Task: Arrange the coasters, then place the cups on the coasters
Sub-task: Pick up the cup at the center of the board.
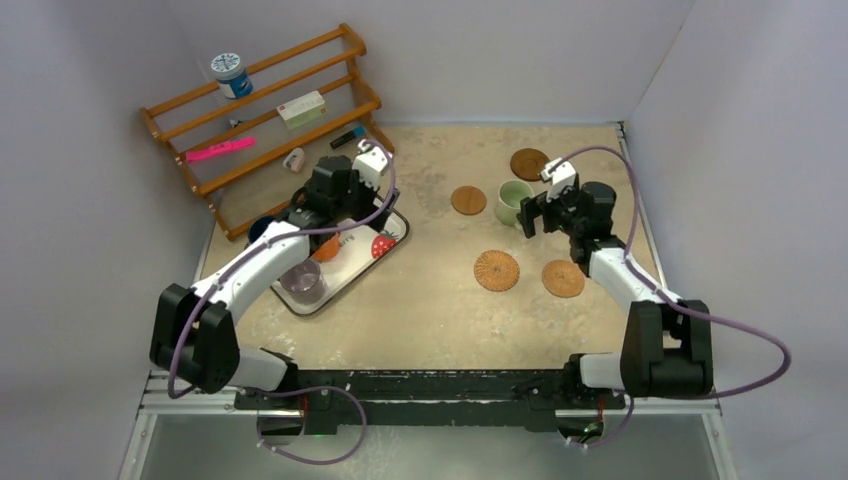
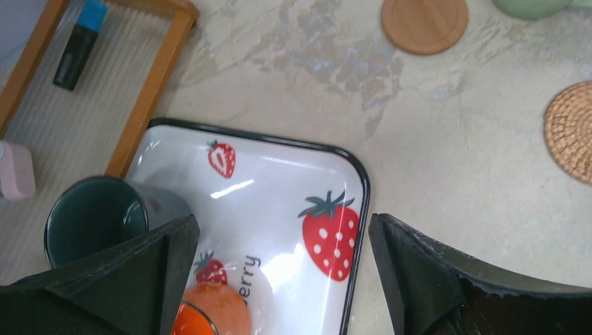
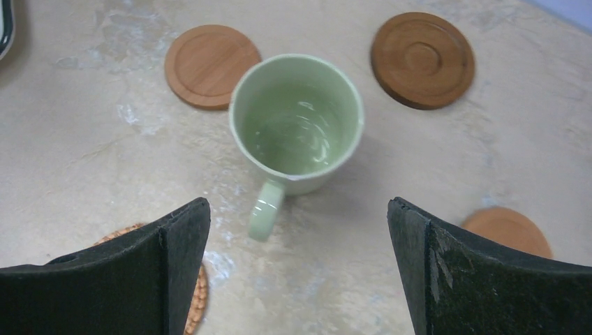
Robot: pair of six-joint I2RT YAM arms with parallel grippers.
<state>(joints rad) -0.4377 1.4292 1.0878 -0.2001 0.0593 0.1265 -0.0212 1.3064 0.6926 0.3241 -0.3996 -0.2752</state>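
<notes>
A pale green cup point(image 1: 514, 202) point(image 3: 297, 122) stands upright on the bare table, its handle toward my right gripper point(image 1: 538, 215) point(image 3: 299, 272). That gripper is open just short of it, with nothing between the fingers. Round it lie a dark brown coaster point(image 1: 529, 163) point(image 3: 422, 59), a brown coaster point(image 1: 468, 200) point(image 3: 211, 66), a woven coaster point(image 1: 496, 270) and another brown coaster point(image 1: 563, 278). My left gripper point(image 1: 335, 222) point(image 2: 283, 272) hangs open over the strawberry tray point(image 1: 345, 285) point(image 2: 279, 181). On the tray are an orange cup point(image 2: 209, 317), a dark grey-green cup point(image 2: 98, 220) and a purple cup point(image 1: 302, 282).
A wooden rack point(image 1: 265, 115) leans at the back left with a blue-and-white jar point(image 1: 231, 75), a white box and a pink item on it. A dark blue cup point(image 1: 258, 228) shows between rack and tray, mostly behind my left arm. White walls close in three sides.
</notes>
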